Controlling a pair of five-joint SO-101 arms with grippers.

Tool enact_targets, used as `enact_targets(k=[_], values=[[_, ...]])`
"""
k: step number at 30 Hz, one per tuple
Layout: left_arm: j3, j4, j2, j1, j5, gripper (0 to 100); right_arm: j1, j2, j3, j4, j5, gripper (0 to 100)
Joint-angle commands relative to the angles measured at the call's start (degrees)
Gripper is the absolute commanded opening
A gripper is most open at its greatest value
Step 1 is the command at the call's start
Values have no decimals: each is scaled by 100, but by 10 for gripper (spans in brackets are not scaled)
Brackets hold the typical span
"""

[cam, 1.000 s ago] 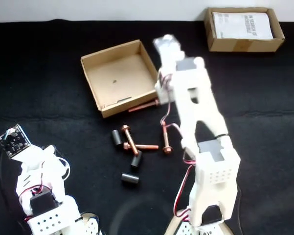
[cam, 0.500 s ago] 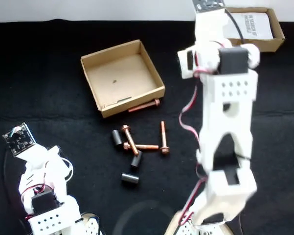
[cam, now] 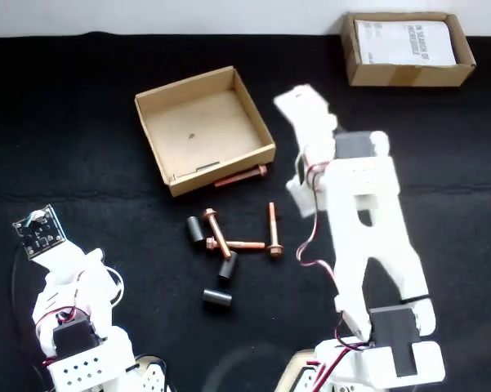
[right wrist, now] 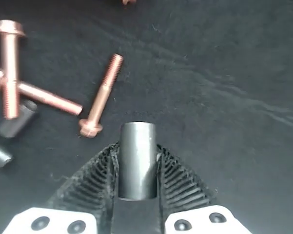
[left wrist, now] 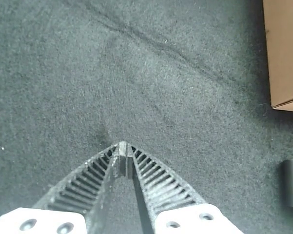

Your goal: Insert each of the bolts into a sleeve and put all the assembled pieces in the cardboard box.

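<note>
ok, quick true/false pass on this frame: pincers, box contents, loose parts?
1. The right pincer is shut on a sleeve. True.
2. The left pincer holds a bolt. False: it is shut with nothing in it.
3. The cardboard box holds assembled pieces. False: no bolt or sleeve shows in it.
4. One bolt lies outside the box, beside its wall. True.
5. Only one sleeve lies loose. False: three loose sleeves lie there.

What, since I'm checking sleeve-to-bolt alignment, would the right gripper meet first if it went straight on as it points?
Probably bare black cloth. The right gripper, shut on a sleeve, points just past the threaded end of the nearest bolt, not at it; depth is unclear.
</note>
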Motion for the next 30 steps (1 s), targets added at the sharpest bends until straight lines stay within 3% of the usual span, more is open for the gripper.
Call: enact_targets(k=[1, 5, 9, 15, 22, 30], values=[[92, 18, -31, 92, -26, 37, -57, -242, 1077, -1411, 88, 7], [92, -9, -31, 92, -35, 38, -57, -163, 1947, -2633, 97, 12], [92, -18, -31, 92, -35, 38, -40, 725, 1877, -2782, 484, 126], [92, -26, -40, 92, -35, 38, 75, 1938, 884, -2158, 484, 144], [92, -9, -40, 92, -246, 38, 22, 1982, 338, -1903, 484, 144], [92, -9, -40, 92, -273, 38, 444, 1991, 242, -1033, 527, 144]])
